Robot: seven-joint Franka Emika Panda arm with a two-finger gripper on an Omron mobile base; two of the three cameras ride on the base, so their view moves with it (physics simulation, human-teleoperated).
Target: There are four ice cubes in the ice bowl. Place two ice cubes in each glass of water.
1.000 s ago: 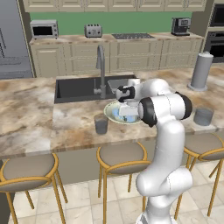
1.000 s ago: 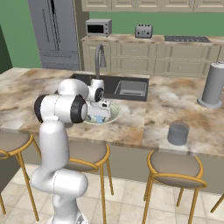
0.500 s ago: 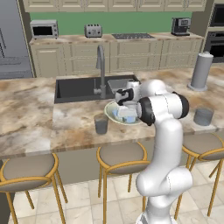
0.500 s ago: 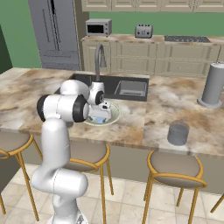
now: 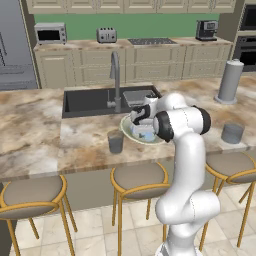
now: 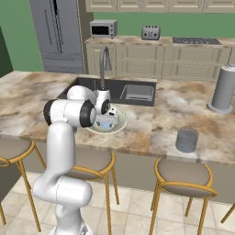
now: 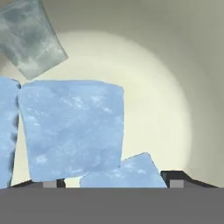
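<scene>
Pale cream-green, wide and shallow, the round ice bowl (image 5: 128, 135) sits on the marbled brown stone counter (image 5: 40, 130) just in front of the dark sink (image 5: 90, 100); the arm's two-finger gripper (image 7: 113, 177) is down inside it with its dark tips spread either side of a light-blue translucent ice cube (image 7: 127, 174), not yet pinching it as far as I can tell; a bigger frosty cube (image 7: 70, 131) lies right beside, a greyer one (image 7: 30, 37) further off; so I'd say nothing's delivered yet; the near short grey-blue tumbler (image 5: 115, 142) stands just beside the bowl, the other tumbler (image 5: 232, 133) well apart along the counter; all four cubes left to move, probably.
</scene>
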